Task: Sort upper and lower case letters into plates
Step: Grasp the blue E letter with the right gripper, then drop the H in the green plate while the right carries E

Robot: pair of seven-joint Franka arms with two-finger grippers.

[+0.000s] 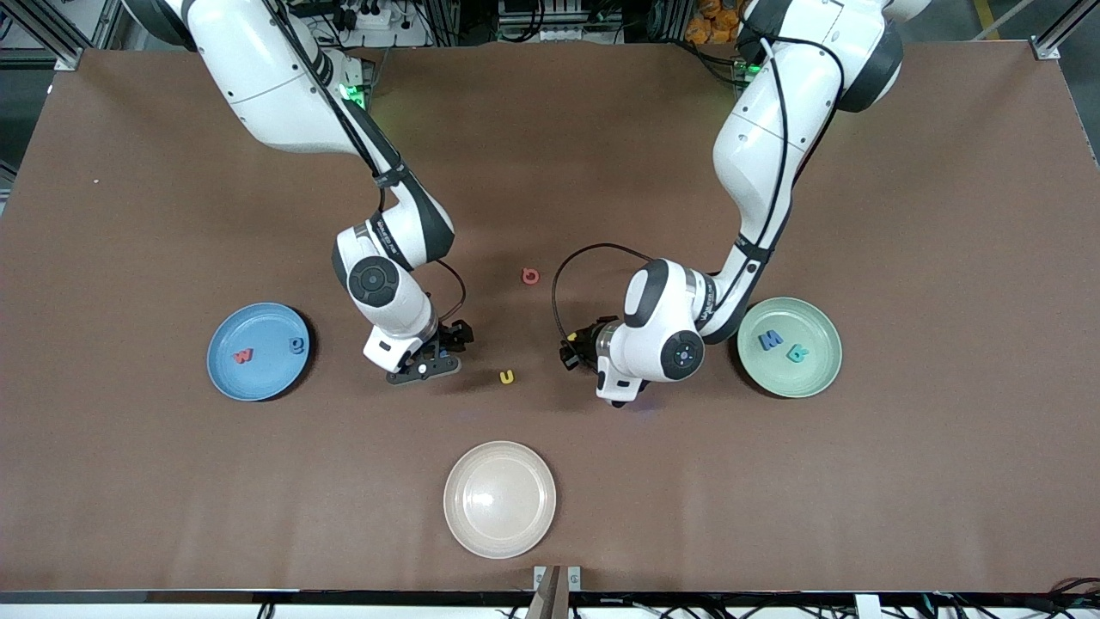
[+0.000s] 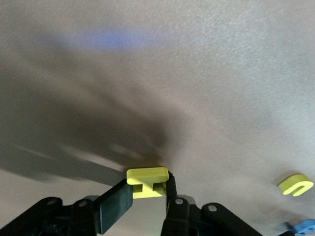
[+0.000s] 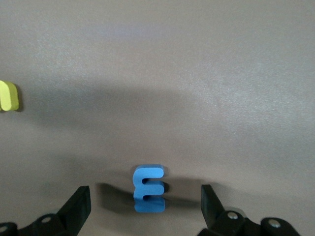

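Observation:
My left gripper (image 2: 147, 186) is shut on a small yellow letter (image 2: 147, 175) and hangs low over the table (image 1: 601, 481) beside the mint green plate (image 1: 789, 384). In the front view the left gripper (image 1: 571, 351) is mostly hidden by its wrist. My right gripper (image 3: 143, 196) stands open, low over a blue letter m (image 3: 149, 189) that lies on the table between its fingers. In the front view the right gripper (image 1: 427, 361) is between the sky blue plate (image 1: 258, 387) and a loose yellow letter (image 1: 507, 376). That yellow letter (image 2: 295, 184) also shows in the left wrist view.
The sky blue plate holds a red letter (image 1: 244, 354) and a blue letter (image 1: 296, 345). The mint green plate holds a blue letter (image 1: 770, 340) and a teal letter (image 1: 798, 352). A red-pink letter (image 1: 530, 275) lies mid-table. A cream-white plate (image 1: 499, 537) sits nearest the front camera.

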